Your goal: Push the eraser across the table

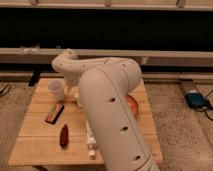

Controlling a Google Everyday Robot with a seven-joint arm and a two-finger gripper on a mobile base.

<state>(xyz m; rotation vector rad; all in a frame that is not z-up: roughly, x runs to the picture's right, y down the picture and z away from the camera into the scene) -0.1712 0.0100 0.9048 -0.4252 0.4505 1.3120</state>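
The eraser (54, 113), a flat dark bar with a reddish edge, lies on the left part of the light wooden table (37, 147), in front of a white cup (56, 90). My white arm (107, 105) reaches from the lower right over the table. My gripper (78, 96) hangs at the arm's end, just right of the cup and behind and to the right of the eraser, apart from it. The arm hides most of the gripper.
A slim reddish-brown pointed object (64, 135) lies near the table's front left. A white tube (90, 143) lies beside the arm at the front. An orange round thing (133, 106) shows right of the arm. A blue device (196, 100) sits on the floor at right.
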